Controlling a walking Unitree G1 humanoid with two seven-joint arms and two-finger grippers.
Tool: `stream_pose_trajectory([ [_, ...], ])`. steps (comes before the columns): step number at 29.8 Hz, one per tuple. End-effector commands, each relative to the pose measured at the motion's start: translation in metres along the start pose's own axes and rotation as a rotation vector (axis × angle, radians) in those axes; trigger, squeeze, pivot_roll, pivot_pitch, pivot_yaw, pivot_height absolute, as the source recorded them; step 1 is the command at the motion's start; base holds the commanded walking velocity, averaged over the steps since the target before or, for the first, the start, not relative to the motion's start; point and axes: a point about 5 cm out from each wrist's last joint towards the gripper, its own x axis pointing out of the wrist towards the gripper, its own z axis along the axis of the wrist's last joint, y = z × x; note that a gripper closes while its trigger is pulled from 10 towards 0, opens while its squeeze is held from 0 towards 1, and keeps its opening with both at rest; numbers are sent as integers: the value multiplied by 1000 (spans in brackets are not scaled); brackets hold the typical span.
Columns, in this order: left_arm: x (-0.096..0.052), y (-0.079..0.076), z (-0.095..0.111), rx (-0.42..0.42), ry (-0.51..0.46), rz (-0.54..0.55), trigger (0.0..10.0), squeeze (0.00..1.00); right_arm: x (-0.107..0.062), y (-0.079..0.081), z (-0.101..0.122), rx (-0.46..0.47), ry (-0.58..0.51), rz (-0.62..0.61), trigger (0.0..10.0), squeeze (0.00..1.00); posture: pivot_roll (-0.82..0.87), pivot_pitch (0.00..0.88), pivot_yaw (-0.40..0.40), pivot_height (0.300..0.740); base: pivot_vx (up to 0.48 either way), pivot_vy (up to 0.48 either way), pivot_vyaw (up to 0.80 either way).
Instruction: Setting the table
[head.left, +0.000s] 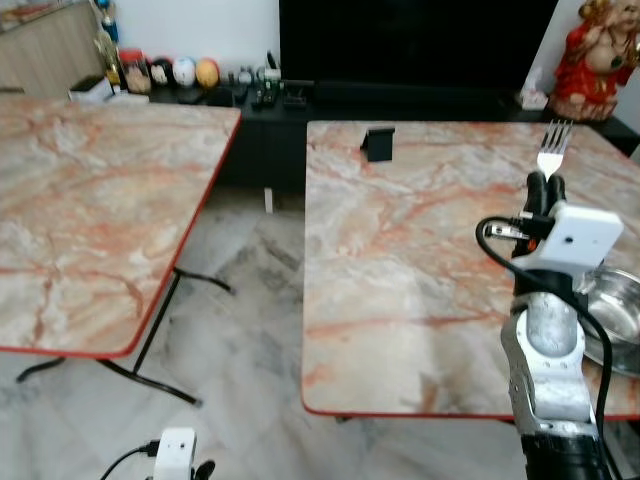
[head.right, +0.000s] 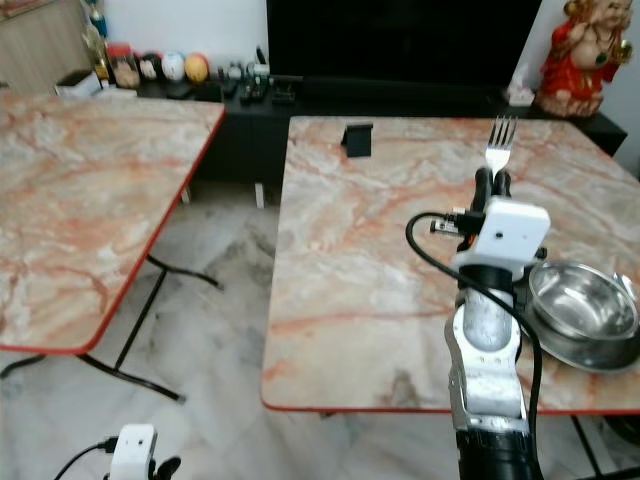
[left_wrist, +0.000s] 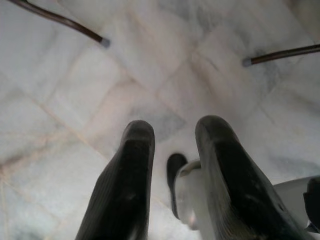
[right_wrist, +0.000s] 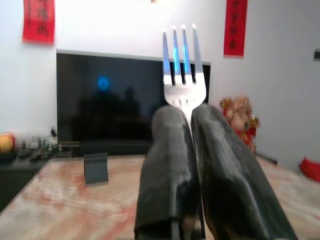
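Two marble-patterned, red-edged desks stand before us; above the nearer desk (head.right: 370, 260) our right gripper (head.right: 491, 182) has its black fingers (right_wrist: 167, 170) pressed together on a silver metal fork (head.left: 552, 148), tines upright; just beside the raised arm sits a round steel bowl (head.right: 585, 312) on that desk; a small black stand (head.right: 357, 138) rests at its far edge; our left gripper (left_wrist: 172, 150) hangs over the marble floor (left_wrist: 75, 90), fingers slightly apart, holding nothing.

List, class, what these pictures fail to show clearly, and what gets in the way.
- Fork handle: right wrist view, hidden between the right tool's fingers.
- Steel bowl: left eye view, cut by the frame edge and the arm.
- Small items on the dark cabinet: too small to identify.
- Left tool: both eye views, cut by the frame edge.
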Motion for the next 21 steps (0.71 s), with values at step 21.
stream_pose_trajectory([
  [21,-1,1,-3,16,20,-3,10000,0,7,-2,9,-9,-45,2,10000,0,25,0,-43,727,0,-313,0],
])
